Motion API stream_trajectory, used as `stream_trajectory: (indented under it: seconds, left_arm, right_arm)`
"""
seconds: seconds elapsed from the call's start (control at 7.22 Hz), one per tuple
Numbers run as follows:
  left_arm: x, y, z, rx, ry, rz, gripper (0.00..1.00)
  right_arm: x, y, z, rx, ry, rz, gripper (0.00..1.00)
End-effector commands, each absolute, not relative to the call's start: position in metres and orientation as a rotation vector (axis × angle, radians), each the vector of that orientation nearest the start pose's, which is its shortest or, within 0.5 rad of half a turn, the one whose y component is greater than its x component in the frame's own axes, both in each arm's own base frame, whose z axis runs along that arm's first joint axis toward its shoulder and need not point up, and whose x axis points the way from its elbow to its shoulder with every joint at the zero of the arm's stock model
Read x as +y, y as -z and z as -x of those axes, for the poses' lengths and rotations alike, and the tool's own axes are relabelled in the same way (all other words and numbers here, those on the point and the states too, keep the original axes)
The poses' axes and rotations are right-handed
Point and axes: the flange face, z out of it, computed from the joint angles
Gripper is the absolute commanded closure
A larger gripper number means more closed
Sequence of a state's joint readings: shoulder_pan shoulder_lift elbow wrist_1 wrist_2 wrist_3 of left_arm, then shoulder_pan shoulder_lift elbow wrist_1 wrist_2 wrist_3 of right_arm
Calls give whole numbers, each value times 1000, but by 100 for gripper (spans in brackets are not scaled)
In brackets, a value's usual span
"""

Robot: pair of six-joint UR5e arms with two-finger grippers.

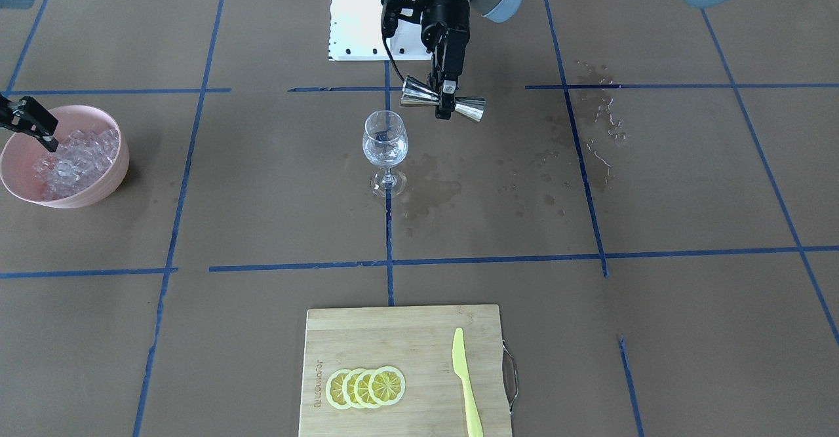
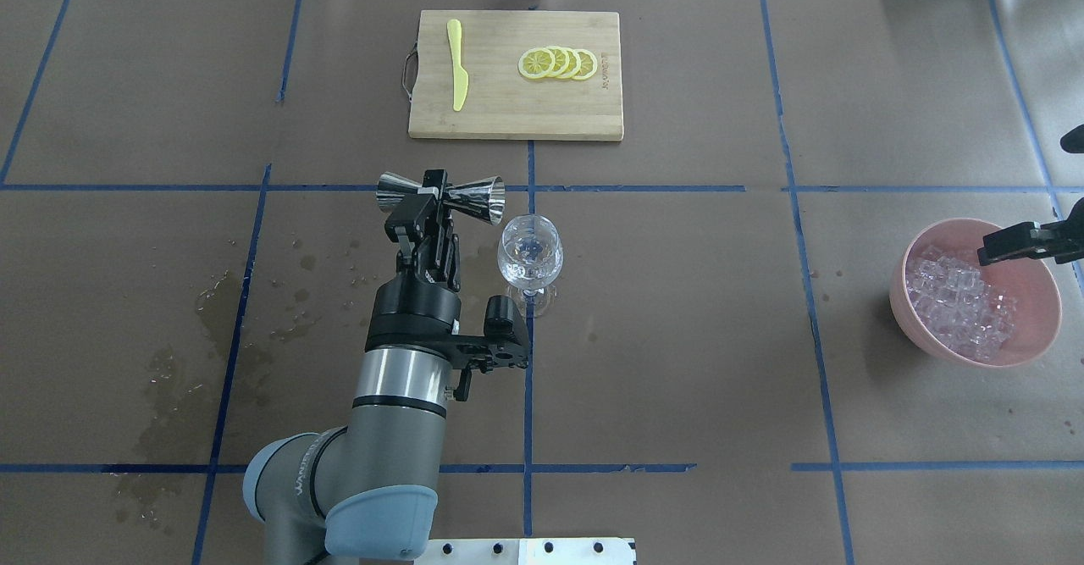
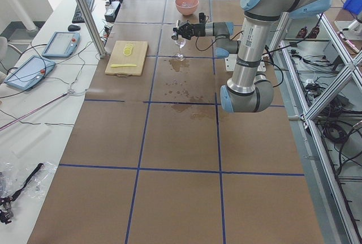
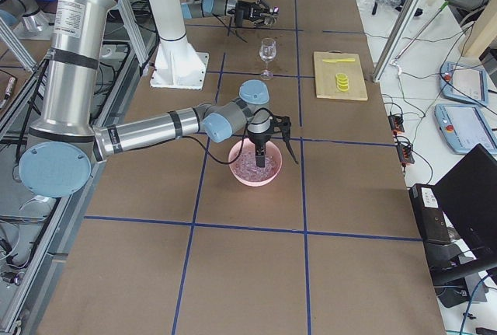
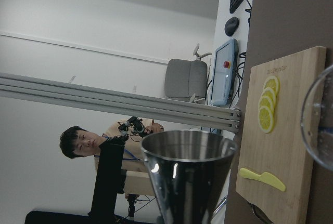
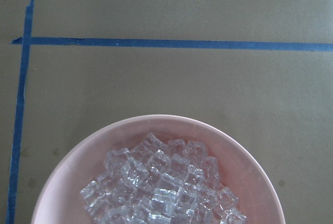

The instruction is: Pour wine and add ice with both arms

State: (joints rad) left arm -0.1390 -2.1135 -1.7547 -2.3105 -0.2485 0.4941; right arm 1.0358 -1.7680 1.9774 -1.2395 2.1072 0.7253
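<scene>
L gripper (image 2: 436, 195) clamping jigger (image 2: 474, 195) sideways, just beside glass (image 2: 530, 252) | R gripper (image 2: 1003, 247) hovering over ice (image 2: 957, 307) in bowl (image 2: 1037, 328), jaw gap: can't tell

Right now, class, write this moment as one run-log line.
left fingers: shut on silver steel jigger, sideways beside clear stemmed glass | right fingers: over pink bowl of clear ice cubes
</scene>
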Motion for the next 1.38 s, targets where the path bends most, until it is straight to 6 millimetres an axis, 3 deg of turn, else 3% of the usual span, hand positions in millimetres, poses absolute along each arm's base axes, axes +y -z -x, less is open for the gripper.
stream_trajectory:
  seconds: [0.0, 0.14, 0.69, 0.83, 1.25]
  left_arm:
    - [-305, -163, -490, -356, -519, -1538, 100]
    - [-306, -178, -477, -351, -507, -1541, 100]
    - [-309, -194, -458, -338, -471, -1550, 100]
    - [-310, -218, -450, -346, -477, -1548, 100]
    - [-311, -248, -423, -369, -469, -1574, 100]
  right_arm:
    - [-410, -528, 165, -703, -20, -110, 0]
    - [-412, -531, 170, -697, -16, -109, 0]
    - [-424, -536, 187, -694, -1, -97, 4]
    - [-424, -535, 192, -696, 7, -97, 5]
    - [-424, -533, 195, -704, 13, -94, 15]
